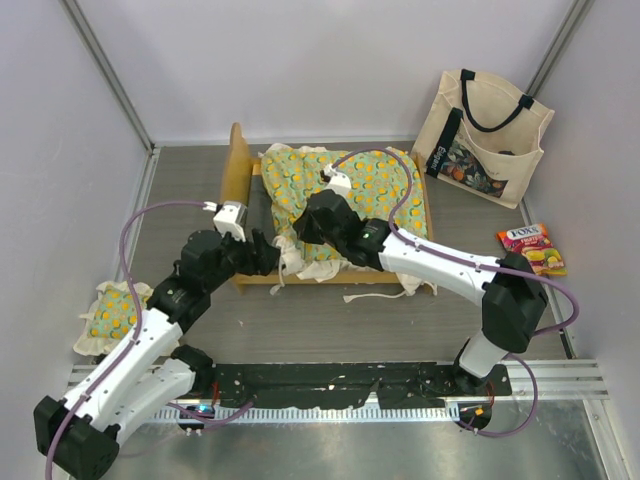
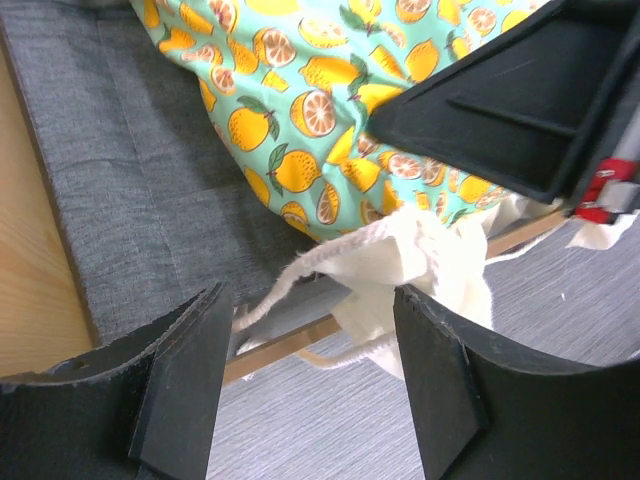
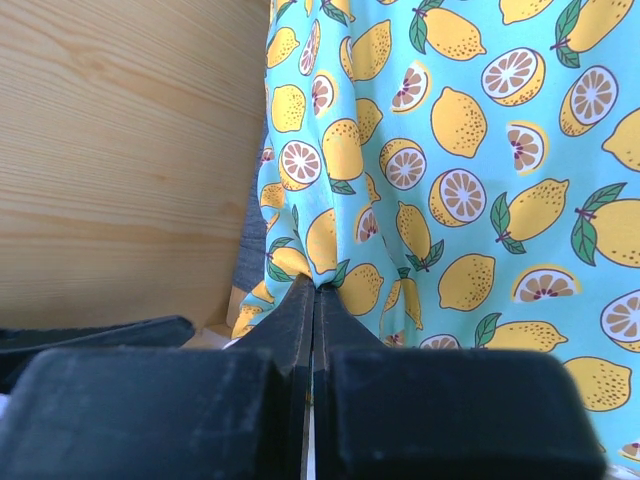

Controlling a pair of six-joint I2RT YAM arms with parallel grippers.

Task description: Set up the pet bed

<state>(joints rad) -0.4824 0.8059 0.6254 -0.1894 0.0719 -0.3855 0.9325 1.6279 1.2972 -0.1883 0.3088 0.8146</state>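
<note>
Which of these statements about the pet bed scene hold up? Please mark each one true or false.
1. The cushion covers the whole base. False: a grey strip of base shows bare beside the headboard.
2. The left gripper is open, at the cushion's cream ruffle. True.
3. The small pillow lies on the cushion. False: it lies on the table, far to the left.
4. The tote bag stands at the back right. True.
5. The right gripper is wide open. False: its jaws are shut, with the tip against the cushion.
</note>
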